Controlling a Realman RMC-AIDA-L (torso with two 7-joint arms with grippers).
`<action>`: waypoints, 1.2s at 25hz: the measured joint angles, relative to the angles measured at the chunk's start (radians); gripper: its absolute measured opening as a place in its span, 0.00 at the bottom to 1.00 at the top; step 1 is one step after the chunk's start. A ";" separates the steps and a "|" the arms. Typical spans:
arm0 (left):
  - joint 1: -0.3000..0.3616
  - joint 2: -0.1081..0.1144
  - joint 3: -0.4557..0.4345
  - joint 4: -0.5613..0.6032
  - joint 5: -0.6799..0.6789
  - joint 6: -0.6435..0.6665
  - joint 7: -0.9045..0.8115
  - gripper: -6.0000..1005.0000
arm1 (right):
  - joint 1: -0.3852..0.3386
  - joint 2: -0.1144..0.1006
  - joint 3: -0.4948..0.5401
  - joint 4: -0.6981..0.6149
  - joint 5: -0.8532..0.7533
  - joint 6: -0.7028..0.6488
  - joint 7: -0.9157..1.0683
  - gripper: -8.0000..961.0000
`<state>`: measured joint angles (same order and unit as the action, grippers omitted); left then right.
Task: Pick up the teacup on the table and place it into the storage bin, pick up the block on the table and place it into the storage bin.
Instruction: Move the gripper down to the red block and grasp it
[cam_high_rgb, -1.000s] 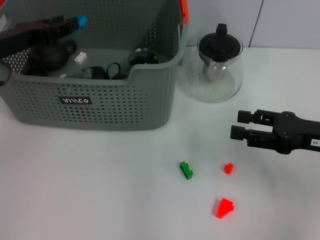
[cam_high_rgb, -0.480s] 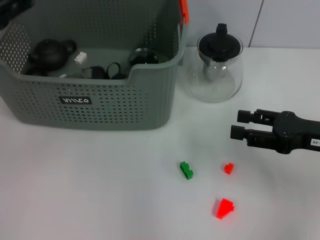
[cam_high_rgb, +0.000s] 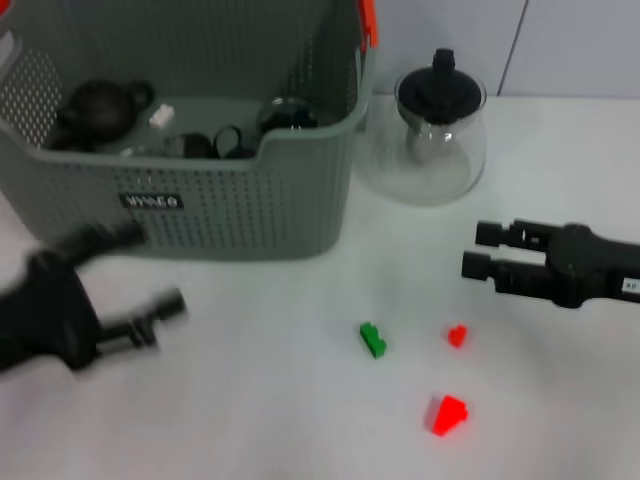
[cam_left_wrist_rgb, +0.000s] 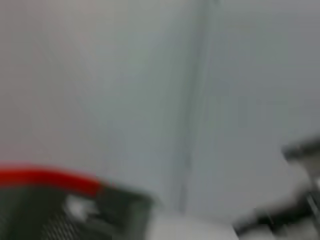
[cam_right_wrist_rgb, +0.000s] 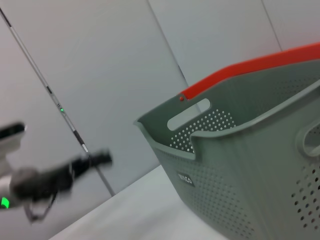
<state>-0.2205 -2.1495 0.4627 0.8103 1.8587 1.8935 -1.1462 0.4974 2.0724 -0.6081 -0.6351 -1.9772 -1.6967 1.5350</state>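
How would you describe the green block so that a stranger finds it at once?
Start at the storage bin, the big grey perforated basket. On the white table in front of its right corner lies the green block. It is the only green piece; both blocks to its right are red.

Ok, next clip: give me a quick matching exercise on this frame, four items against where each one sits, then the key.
Things:
1. green block
2. glass teapot
3. left claw
4. dark round teapot

Places:
A. inside the storage bin
B. well above the table, in front of the bin
C. on the table beside the bin, towards the robot's right
D. on the table, next to the small red block

Pairs: 1-D, 2-C, 3-B, 4-A
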 joint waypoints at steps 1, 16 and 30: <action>0.006 -0.006 0.012 -0.003 0.042 -0.004 0.027 0.92 | -0.002 0.000 -0.002 0.000 0.000 0.000 -0.001 0.76; -0.006 -0.005 0.015 -0.057 0.185 -0.046 0.056 0.92 | 0.077 0.010 -0.170 -0.244 -0.238 -0.072 0.223 0.76; 0.002 -0.007 -0.001 -0.063 0.201 -0.055 0.058 0.92 | 0.341 0.027 -0.585 -0.433 -0.474 -0.042 0.605 0.76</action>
<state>-0.2186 -2.1566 0.4619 0.7477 2.0596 1.8381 -1.0879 0.8385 2.0991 -1.1936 -1.0684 -2.4514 -1.7385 2.1403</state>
